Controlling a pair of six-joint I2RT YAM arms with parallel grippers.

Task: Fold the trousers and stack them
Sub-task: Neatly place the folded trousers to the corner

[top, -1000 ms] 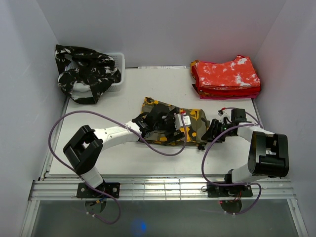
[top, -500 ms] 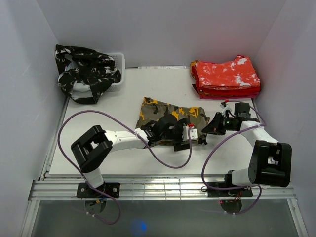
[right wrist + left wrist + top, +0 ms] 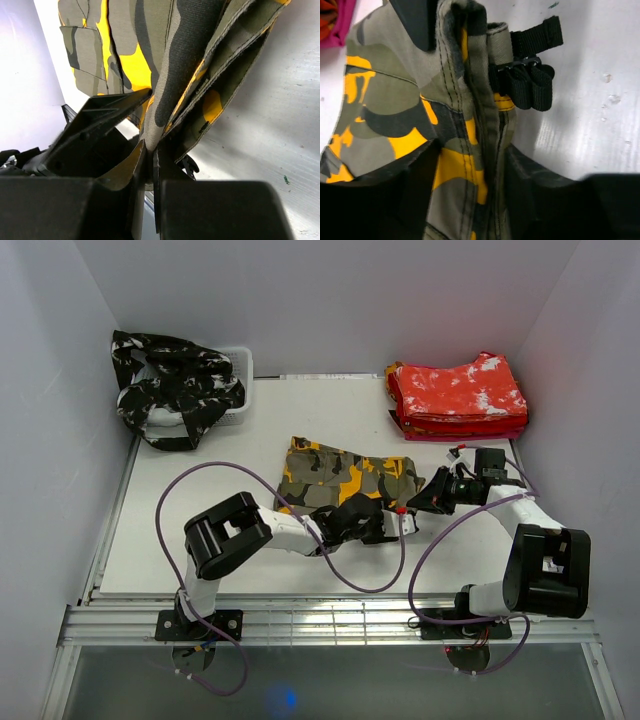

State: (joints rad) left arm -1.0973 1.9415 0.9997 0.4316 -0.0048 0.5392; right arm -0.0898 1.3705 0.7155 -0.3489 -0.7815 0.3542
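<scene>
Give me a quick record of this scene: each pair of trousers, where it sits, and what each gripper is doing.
olive trousers: folded, middle of table
red trousers: folded stack, back right corner
black trousers: unfolded, draped over white basket, back left
left gripper: closing on olive trousers, near right edge
right gripper: shut on olive trousers, right edge
stacking: olive trousers not yet on the red stack
</scene>
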